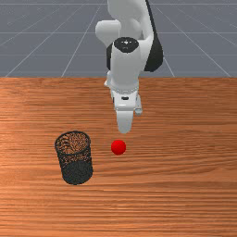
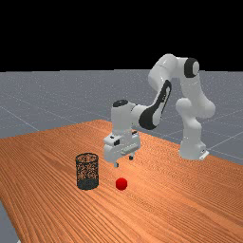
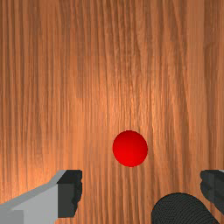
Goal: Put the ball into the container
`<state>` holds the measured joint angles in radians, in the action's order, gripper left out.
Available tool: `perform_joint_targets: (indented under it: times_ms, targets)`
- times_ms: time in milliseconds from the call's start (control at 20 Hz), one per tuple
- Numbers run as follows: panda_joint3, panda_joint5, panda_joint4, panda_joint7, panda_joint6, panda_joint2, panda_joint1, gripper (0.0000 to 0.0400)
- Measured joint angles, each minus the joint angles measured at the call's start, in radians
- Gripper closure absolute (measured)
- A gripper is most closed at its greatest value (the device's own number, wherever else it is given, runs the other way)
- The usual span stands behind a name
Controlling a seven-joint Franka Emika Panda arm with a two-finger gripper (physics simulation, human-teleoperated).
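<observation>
My gripper (image 2: 124, 161) hangs above the table in the far view, open, with nothing between its fingers. The red ball (image 2: 121, 183) lies on the wood below it. In the front view the ball (image 1: 118, 147) is a little nearer the camera than my hand. The container, a black mesh basket (image 1: 75, 159), stands upright to the ball's left there. Looking down past the gripper (image 3: 141, 192) in the wrist view, I see the ball (image 3: 130, 148) below and just ahead of the spread fingers, with part of the dark basket (image 3: 181, 211) beside it.
The orange-brown table (image 1: 185, 162) extends around the ball and basket. In the far view, the basket (image 2: 87, 171) stands left of my hand, its rim near fingertip height in the picture. My arm's base (image 2: 192, 149) is at the right.
</observation>
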<state>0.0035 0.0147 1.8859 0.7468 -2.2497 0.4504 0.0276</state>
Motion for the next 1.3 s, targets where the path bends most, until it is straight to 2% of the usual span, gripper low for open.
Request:
perform_joint_targets:
  times_ms: [150, 400, 1050, 1300]
  targets:
    - [0.0, 0.001, 0.015, -0.001, -0.037, 0.012, 0.0, 0.0]
    - [0.0, 0.0, -0.01, 0.0, -0.025, 0.053, 0.0, 0.0]
    - [0.0, 0.0, -0.057, 0.0, -0.077, 0.19, -0.001, 0.0]
    - [0.002, 0.008, -0.026, 0.016, -0.153, 0.201, -0.002, 0.0]
